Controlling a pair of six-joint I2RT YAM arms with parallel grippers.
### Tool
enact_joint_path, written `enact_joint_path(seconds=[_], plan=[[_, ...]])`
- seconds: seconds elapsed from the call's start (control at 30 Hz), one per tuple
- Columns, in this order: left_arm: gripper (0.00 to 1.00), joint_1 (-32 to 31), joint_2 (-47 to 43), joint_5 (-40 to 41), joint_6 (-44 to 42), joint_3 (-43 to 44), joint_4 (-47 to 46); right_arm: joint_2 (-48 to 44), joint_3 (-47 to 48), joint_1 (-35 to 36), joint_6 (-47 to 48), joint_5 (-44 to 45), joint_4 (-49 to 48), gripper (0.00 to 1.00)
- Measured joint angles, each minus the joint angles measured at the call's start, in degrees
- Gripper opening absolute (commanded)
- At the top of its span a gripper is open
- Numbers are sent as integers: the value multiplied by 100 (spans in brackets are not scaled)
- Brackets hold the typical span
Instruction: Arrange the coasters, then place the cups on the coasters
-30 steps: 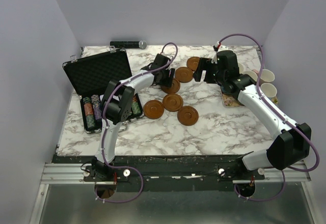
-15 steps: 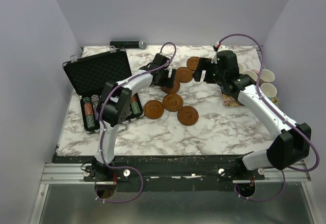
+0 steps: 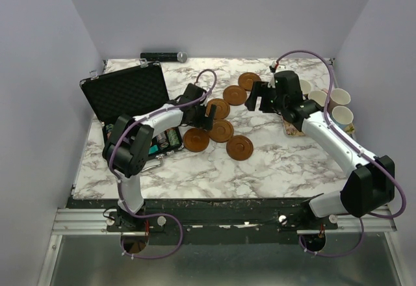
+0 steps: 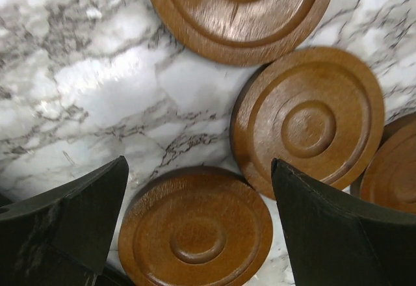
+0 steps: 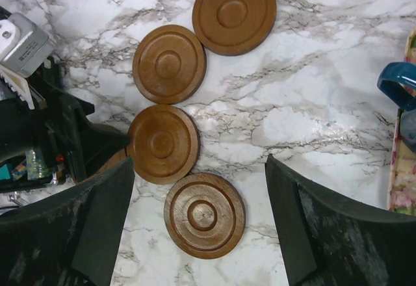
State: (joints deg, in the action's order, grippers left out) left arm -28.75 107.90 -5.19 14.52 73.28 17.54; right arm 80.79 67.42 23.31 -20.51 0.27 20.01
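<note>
marble table (image 3: pixel 279 162), six coasters (image 3: pixel 221 130), mugs (image 3: pixel 342 115) partly hidden behind right arm (image 3: pixel 331 136), left fingers (image 4: pixel 78 208) and right fingers (image 5: pixel 325 234) spread wide, empty

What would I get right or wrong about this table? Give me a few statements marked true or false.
1. Six wooden coasters lie on the marble table. True.
2. A cup already stands on a coaster. False: every coaster is bare, and the cups sit over at the table's right side.
3. The left claw and the right claw are both open and empty. True.
4. The black case is shut. False: its lid stands open.
</note>
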Motion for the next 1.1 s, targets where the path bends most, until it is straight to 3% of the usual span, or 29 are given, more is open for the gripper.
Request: enact_joint_path(seconds=[0.6,1.1], plan=[[93,-223,-490,-22,-234,-1071,-396,-402,-575,0,2,-103,-72,87],[93,-667,-1045,-168,400,-1784,-675,-844,-1093,0,0,-103,-116,86]])
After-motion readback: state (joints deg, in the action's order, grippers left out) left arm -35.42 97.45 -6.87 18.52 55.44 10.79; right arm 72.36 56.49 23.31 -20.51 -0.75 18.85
